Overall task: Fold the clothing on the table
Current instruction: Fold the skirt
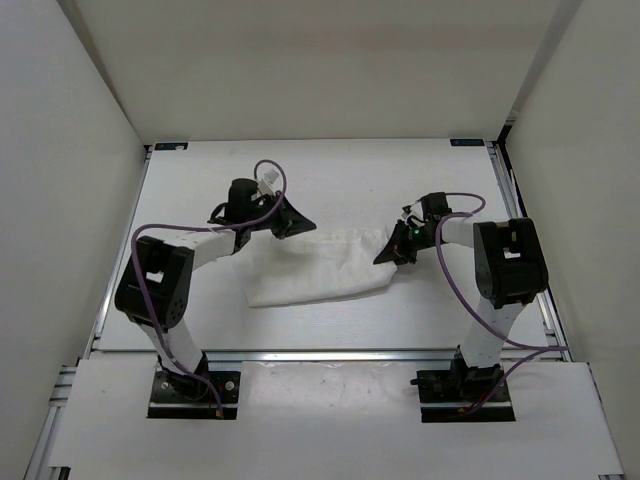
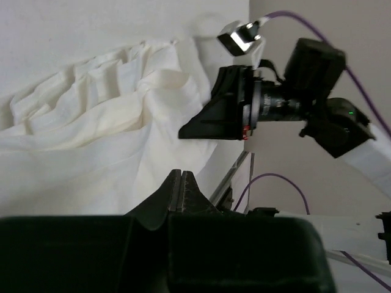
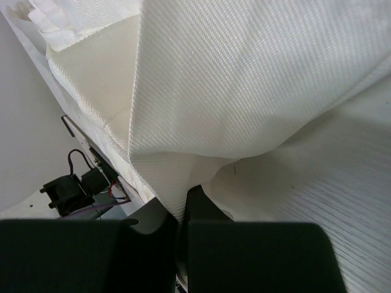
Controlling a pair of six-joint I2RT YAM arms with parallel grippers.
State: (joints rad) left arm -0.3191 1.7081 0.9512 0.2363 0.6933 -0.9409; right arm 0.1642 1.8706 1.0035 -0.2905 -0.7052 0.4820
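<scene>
Clothing (image 3: 244, 91) pinched in right gripper (image 3: 183, 206); left gripper (image 2: 181, 185) closed.

Place: robot lab, closed test cell
Walls: plain white panels (image 1: 60, 150) left, far, right
Desk: matte white desk (image 1: 340, 180), metal rail (image 1: 330, 354) at near edge
Robots: two arms (image 1: 160, 285) bolted there, purple cables (image 1: 137, 240)

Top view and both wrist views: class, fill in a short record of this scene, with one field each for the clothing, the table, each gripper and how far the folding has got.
clothing: white clothing, rumpled, lying mid-table between the arms
table: white table, bare around the cloth
left gripper: left gripper shut, above the middle of the cloth's far edge; no fabric seen between its fingers
right gripper: right gripper shut on the clothing's right end, with a fold pinched between its fingers
folding: no neat fold yet
</scene>
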